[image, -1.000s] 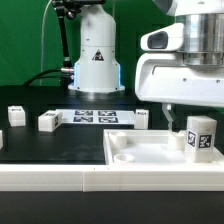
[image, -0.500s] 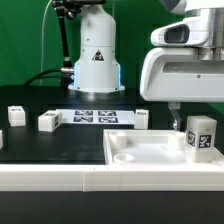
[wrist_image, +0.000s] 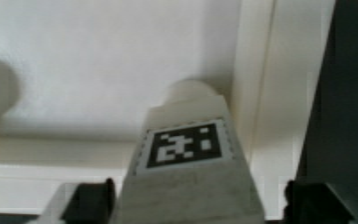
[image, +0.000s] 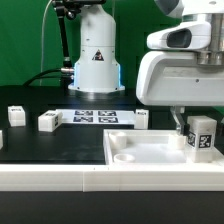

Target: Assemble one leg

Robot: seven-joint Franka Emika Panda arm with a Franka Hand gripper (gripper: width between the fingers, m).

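Observation:
A white leg (image: pixel 202 134) with a black-and-white tag stands upright at the exterior view's right end of the wide white tabletop (image: pixel 150 152). My gripper (image: pixel 199 124) is lowered over it from above. One finger (image: pixel 179 122) hangs just beside the leg, a little apart from it. In the wrist view the leg (wrist_image: pixel 194 150) fills the space between my two dark fingers (wrist_image: pixel 87 202). A thin gap shows on each side, so the gripper (wrist_image: pixel 202 206) is open around the leg. The leg's foot is hidden by the tabletop's rim.
Four more small white legs lie on the black table: three at the left (image: pixel 15 115) (image: pixel 47 121) and one behind the tabletop (image: pixel 143 120). The marker board (image: pixel 95 117) lies at the back centre, before the arm's base (image: pixel 95 60).
My hand rose a little and has come back down. The leg stands in the same place.

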